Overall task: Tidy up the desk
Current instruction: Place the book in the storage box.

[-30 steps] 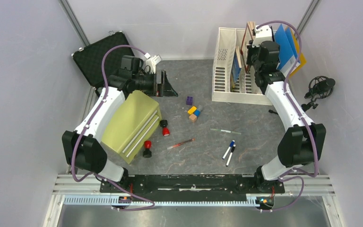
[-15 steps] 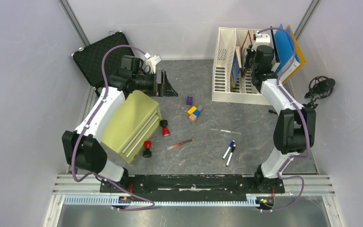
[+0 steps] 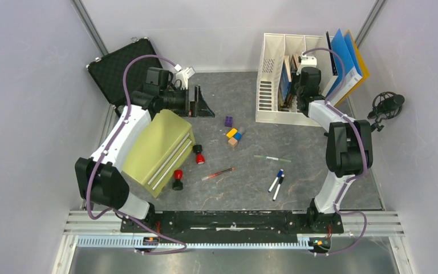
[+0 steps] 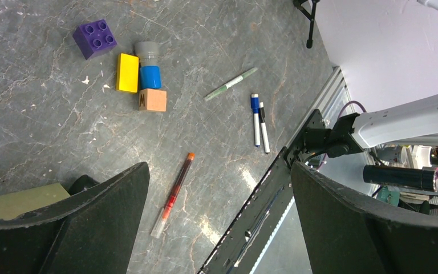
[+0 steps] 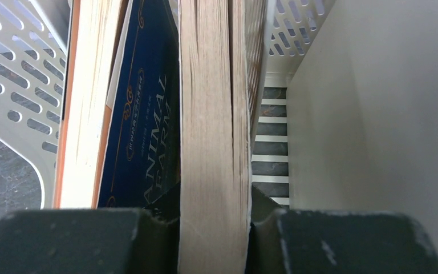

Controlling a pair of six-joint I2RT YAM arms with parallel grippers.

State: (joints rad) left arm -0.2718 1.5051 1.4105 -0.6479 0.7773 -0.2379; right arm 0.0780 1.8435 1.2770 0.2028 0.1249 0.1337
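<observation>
Dark veined desk, white file rack at its far right: shelving a book.
My right gripper is clamped across the page edge of a tan-paged book. The book stands in a rack compartment, its long axis running away from the fingers towards the slotted floor, with a blue Animal Farm against its left face. I judge the next move to be straight in, then release. My left gripper, jaws wide and empty, hangs well apart over loose pens and blocks; the right arm is nearer.
</observation>
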